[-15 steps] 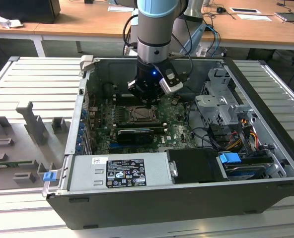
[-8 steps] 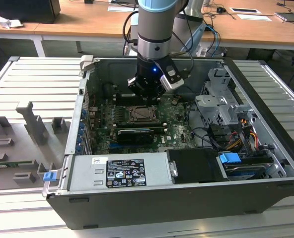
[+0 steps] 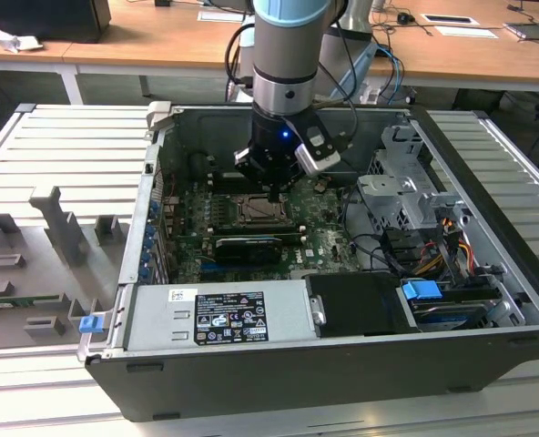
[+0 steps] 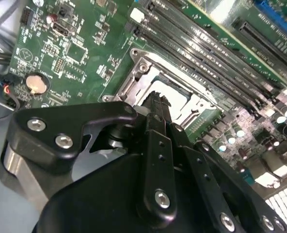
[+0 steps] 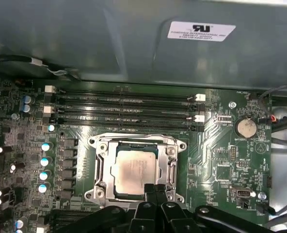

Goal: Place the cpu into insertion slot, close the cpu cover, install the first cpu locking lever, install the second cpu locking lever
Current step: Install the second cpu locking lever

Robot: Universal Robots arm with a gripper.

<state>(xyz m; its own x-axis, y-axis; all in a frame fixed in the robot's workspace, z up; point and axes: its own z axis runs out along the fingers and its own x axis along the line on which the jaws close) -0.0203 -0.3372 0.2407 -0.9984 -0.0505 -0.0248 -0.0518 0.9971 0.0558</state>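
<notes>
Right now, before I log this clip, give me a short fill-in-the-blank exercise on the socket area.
1. The cpu lies inside the ___ frame of the cpu cover.
2. The coin battery sits on the ___ circuit board.
3. The gripper hangs above the socket's ___.

Missing: silvery; green; edge

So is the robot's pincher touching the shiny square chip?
Cannot tell. In the first wrist view the gripper tips overlap the edge of the cpu, but no view shows contact or a gap plainly.

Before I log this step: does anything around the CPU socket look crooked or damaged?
Nothing stands out. The cpu lies flat and square in the insertion slot, the cpu cover frames it evenly, and the gripper sits at its edge.
</notes>
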